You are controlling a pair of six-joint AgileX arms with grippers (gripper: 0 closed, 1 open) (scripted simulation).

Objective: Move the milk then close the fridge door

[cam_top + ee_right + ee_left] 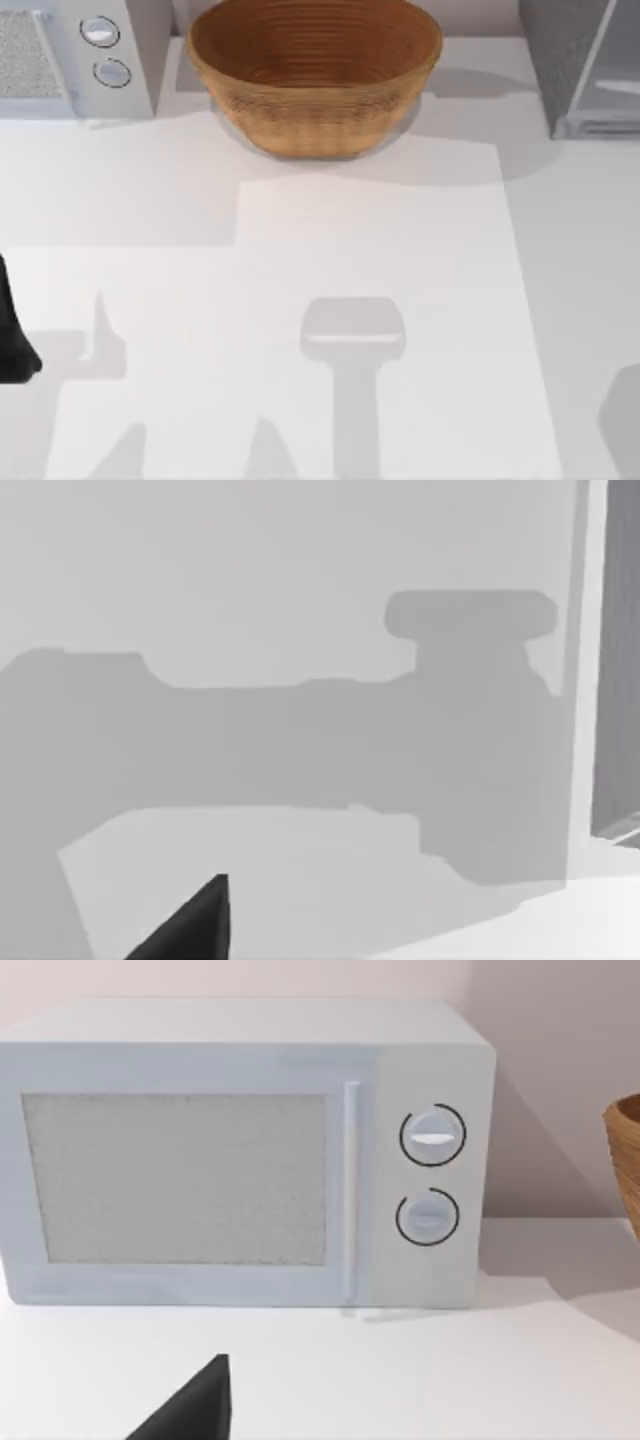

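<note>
Top view is showing the fridge door (pixel 610 75) standing open, right of the wicker basket (pixel 314 75). Both steps seem pending, judging so. I cannot tell either gripper's state.

A: Where's your left arm rn?

B: My left arm (pixel 12 330) sits at the table's left edge, just a dark bit of it poking in, approx. halfway down the near side.

A: And its gripper?

B: Left wrist view has one dark fingertip (pixel 195 1405) of mine, low in shot. Can't tell the finger gap.

A: Right side?

B: Right wrist view, same thing: one dark fingertip (pixel 195 925), nothing touching it.
</note>
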